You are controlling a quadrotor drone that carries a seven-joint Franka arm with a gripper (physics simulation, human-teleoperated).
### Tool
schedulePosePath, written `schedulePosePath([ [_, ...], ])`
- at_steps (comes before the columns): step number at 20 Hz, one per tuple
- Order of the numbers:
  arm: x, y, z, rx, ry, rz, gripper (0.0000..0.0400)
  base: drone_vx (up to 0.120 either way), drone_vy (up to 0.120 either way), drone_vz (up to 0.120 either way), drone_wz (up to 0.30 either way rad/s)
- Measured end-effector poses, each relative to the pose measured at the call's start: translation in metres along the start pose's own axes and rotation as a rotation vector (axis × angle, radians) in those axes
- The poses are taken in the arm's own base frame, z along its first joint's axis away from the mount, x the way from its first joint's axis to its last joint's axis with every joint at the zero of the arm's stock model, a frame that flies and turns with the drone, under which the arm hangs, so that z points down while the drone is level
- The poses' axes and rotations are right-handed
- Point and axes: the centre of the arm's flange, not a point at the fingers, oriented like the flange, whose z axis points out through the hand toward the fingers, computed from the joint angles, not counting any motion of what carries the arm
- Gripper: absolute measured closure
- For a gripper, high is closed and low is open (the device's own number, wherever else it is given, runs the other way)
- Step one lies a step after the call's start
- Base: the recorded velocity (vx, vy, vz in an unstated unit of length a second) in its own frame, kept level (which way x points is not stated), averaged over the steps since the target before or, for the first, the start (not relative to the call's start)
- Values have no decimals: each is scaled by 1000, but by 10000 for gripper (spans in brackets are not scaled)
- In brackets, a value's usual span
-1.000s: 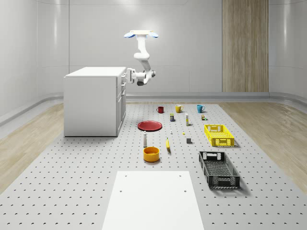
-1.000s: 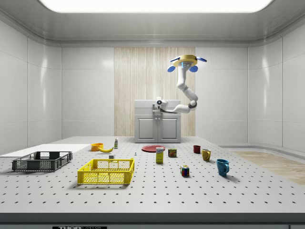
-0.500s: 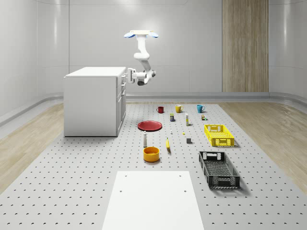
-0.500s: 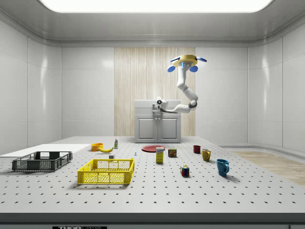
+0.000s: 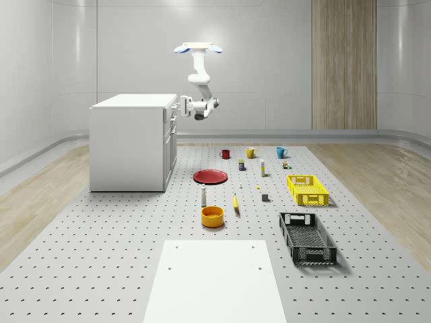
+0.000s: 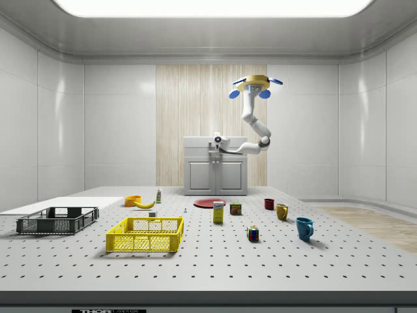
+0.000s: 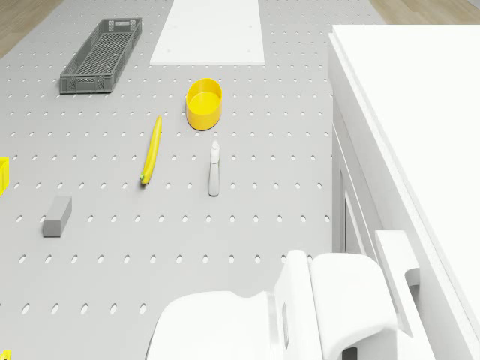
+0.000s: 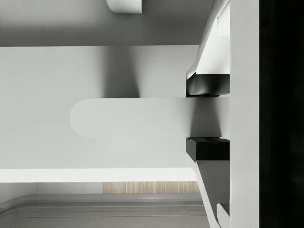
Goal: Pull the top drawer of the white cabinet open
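Observation:
The white cabinet (image 5: 128,145) stands at the back left of the whole-scene view, its front (image 6: 215,173) facing the table. My drone (image 5: 199,48) hovers high above the floor just in front of the cabinet. The arm hangs down and bends toward the top drawer (image 5: 172,113). My gripper (image 5: 183,104) is at the drawer's front, level with the cabinet's top edge. In the wrist view the flat white handle (image 8: 133,118) runs between the two black pads (image 8: 208,85), which press on it from both sides. The gripper (image 8: 208,118) is shut on this handle.
On the perforated table lie a red plate (image 5: 210,176), a yellow bowl (image 5: 212,216), a banana (image 7: 152,148), a small bottle (image 7: 214,169), three mugs, a yellow crate (image 5: 308,190) and a black crate (image 5: 307,237). A white sheet (image 5: 215,282) lies near the front.
The gripper and wrist have shifted slightly to the whole-scene view's right, away from the cabinet front, still shut on the handle. The drone has held its place.

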Motion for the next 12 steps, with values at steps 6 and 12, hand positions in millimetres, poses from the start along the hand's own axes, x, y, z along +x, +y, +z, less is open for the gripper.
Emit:
schedulePosePath([
  [6,0,0,-11,1,-1,-23,288,0,0,0,0],
  [12,2,1,-23,-2,1,-42,265,0,0,0,0],
])
